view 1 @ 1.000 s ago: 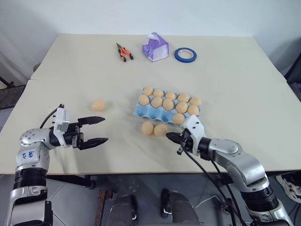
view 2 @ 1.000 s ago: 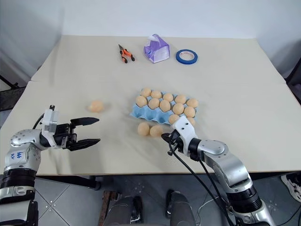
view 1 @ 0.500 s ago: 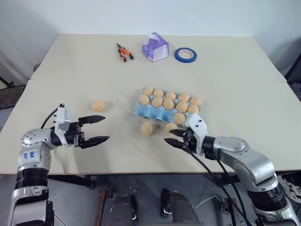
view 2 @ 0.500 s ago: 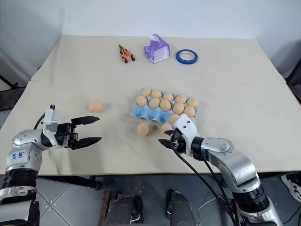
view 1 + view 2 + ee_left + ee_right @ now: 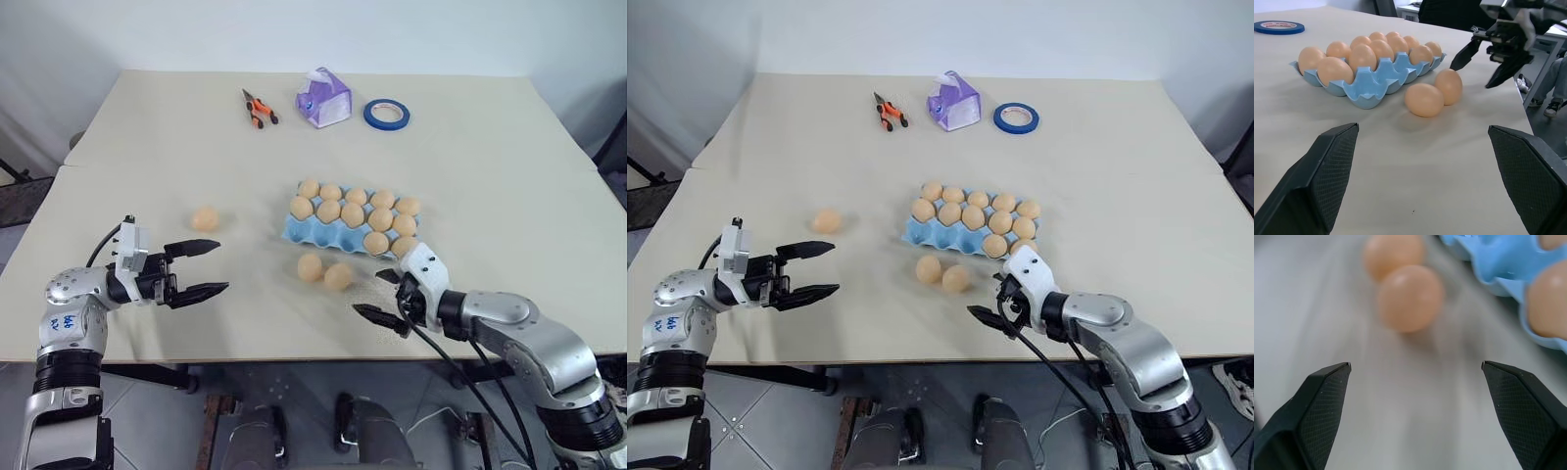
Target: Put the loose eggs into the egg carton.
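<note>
Left eye view: egg carton [image 5: 294, 233] nearly full; both pincers spread, empty.

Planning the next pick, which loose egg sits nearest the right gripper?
The loose egg closest to the right gripper, touching its neighbour before the egg carton; the third lies alone, far left.

A wide beige table [image 5: 509, 186] carries everything. Near its middle sits a light blue egg carton [image 5: 294, 232] filled with brown eggs. Two loose eggs [image 5: 324, 271] lie side by side, touching, on the bare top just in front of the carton. A third egg [image 5: 205, 217] lies alone, well to the carton's left. Along the far edge rest orange-handled pliers [image 5: 258, 109], a purple-and-white tissue pack [image 5: 323, 98] and a blue tape roll [image 5: 386, 115].
</note>
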`<control>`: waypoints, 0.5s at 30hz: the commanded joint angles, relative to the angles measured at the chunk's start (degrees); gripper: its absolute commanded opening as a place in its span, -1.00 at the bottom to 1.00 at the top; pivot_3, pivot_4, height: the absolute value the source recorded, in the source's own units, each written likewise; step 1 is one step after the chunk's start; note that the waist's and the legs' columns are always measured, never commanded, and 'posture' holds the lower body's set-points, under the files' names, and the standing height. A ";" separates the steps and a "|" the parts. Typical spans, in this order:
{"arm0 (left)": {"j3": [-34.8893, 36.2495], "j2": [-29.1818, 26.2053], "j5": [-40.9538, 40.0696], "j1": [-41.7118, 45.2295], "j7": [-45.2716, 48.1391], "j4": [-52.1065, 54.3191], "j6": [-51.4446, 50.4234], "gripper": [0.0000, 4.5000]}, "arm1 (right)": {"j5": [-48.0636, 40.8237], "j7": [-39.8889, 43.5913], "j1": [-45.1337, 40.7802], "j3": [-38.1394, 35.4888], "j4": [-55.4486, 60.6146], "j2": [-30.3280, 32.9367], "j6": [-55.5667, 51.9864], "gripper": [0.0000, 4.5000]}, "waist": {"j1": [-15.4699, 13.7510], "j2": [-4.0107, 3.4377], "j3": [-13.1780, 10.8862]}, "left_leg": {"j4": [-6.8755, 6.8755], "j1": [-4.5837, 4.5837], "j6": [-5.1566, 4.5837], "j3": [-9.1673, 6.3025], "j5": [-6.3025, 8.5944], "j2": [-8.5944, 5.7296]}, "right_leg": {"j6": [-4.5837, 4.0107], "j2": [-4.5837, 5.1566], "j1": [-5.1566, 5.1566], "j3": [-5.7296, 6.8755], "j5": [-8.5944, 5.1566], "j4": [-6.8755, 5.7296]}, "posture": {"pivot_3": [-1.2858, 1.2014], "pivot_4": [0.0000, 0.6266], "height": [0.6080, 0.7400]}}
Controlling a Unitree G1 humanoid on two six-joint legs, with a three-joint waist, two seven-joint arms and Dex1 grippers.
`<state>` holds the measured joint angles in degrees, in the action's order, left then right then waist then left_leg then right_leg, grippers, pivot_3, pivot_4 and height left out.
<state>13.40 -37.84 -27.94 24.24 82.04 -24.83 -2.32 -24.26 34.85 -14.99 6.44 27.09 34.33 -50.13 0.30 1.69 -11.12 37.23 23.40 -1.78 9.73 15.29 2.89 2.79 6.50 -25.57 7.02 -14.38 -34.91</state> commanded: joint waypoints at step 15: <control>1.29 0.24 -1.53 0.40 -1.04 3.23 0.61 1.00 | 4.99 -0.70 -5.77 4.70 -7.96 -7.46 6.63 0.92 | 0.10 0.00 0.00 | -0.01 0.01 0.01 0.01 0.00 0.00 | 0.01 0.00 -0.01 0.00 0.00 -0.02 | 0.03 -0.52 1.00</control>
<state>13.42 -37.48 -27.94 24.43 81.28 -23.21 -2.34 -19.59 34.14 -20.03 11.10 18.15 27.16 -44.87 0.40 1.69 -11.12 37.22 23.40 -1.77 9.75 15.30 2.89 2.80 6.50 -25.59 7.02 -14.38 -34.92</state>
